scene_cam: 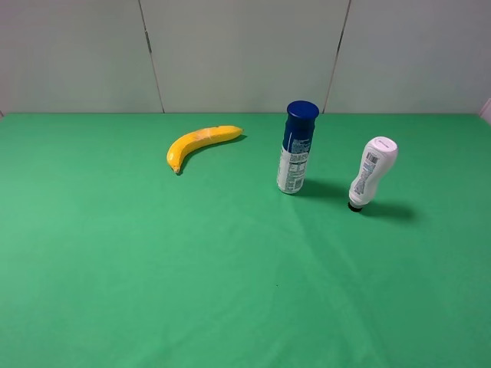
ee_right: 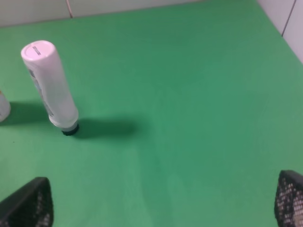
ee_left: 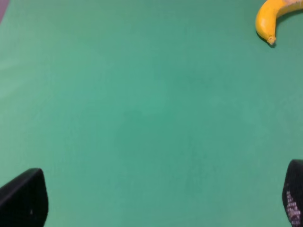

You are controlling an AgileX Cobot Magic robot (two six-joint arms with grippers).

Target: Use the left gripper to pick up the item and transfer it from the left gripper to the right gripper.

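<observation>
The white squeeze bottle (scene_cam: 372, 172) stands upside down on its black cap on the green table at the right, with a barcode label on its side. It also shows in the right wrist view (ee_right: 49, 87). Neither arm shows in the exterior high view. The left gripper (ee_left: 156, 203) is open and empty over bare green cloth, with only its fingertips (ee_left: 23, 198) in view. The right gripper (ee_right: 161, 203) is open and empty, with its fingertips (ee_right: 28, 203) wide apart, some way short of the bottle.
A blue-capped spray can (scene_cam: 297, 148) stands just left of the bottle. A yellow banana (scene_cam: 199, 144) lies at the back left and also shows in the left wrist view (ee_left: 274, 16). Pale wall panels (scene_cam: 245, 54) stand behind the green table (scene_cam: 153, 268).
</observation>
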